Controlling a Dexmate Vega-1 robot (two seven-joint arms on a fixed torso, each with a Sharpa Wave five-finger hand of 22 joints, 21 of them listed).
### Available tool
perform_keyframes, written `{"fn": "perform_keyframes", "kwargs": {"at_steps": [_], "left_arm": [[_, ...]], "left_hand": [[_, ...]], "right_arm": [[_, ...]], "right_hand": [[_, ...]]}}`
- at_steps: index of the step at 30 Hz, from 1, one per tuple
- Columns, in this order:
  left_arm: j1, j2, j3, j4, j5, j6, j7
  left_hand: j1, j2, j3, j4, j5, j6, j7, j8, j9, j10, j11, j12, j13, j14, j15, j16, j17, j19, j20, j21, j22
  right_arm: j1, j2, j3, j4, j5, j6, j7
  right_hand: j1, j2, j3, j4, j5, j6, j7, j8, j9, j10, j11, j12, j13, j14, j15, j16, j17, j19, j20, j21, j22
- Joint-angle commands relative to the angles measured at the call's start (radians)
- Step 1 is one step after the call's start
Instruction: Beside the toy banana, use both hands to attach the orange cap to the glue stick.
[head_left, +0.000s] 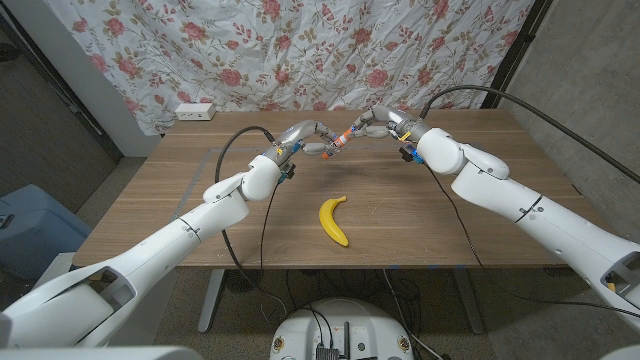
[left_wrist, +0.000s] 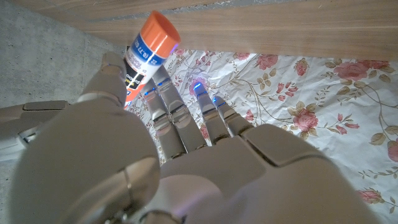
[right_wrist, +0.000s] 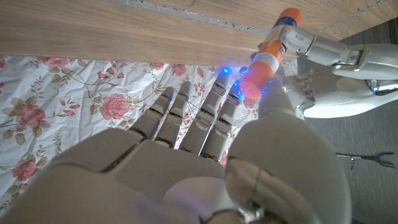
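A yellow toy banana (head_left: 334, 221) lies on the wooden table (head_left: 450, 225) near the front middle. Above the table's far middle my two hands meet in the air. My left hand (head_left: 297, 140) (left_wrist: 186, 162) pinches the white glue stick (left_wrist: 142, 55) (right_wrist: 281, 31) by its body, its orange base end pointing away. My right hand (head_left: 386, 124) (right_wrist: 199, 162) pinches the orange cap (right_wrist: 255, 76) against the stick's other end, in line with it. I cannot tell how far the cap is pushed on. My left hand (right_wrist: 339, 53) also shows in the right wrist view.
A white power strip (head_left: 194, 111) sits at the table's back left corner. A floral cloth (head_left: 330, 50) hangs behind the table. Black cables loop from both wrists over the tabletop. A blue object (head_left: 20, 230) stands on the floor at the left.
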Motion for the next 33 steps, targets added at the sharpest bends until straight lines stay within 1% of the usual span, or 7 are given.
{"fn": "perform_keyframes", "kwargs": {"at_steps": [1,33], "left_arm": [[0.004,0.001,-0.001,-0.003,0.001,0.001,0.003],[0.022,0.006,-0.007,-0.022,0.006,0.004,0.017]], "left_hand": [[-0.002,0.029,0.011,0.003,0.007,0.101,0.011,0.01,0.005,0.005,-0.006,0.008,0.001,-0.005,-0.133,0.003,0.002,0.0,-0.035,0.007,0.002],[0.001,0.03,0.011,0.003,0.007,0.102,0.009,0.011,0.005,0.005,-0.006,0.008,0.001,-0.005,-0.133,0.003,0.003,0.0,-0.035,0.007,0.002]], "right_arm": [[0.005,0.004,-0.011,-0.005,-0.014,-0.014,0.011],[-0.004,0.007,-0.016,-0.028,-0.017,-0.04,0.017]], "right_hand": [[0.003,0.011,-0.005,-0.001,-0.002,0.009,0.002,0.008,0.006,0.001,0.0,0.003,0.005,0.009,-0.125,0.005,0.003,0.002,0.002,0.003,0.003],[0.006,0.01,-0.009,-0.004,-0.002,0.013,0.001,0.005,0.006,0.003,0.0,0.002,0.005,0.009,-0.125,0.005,0.003,0.004,0.003,0.003,0.003]]}}
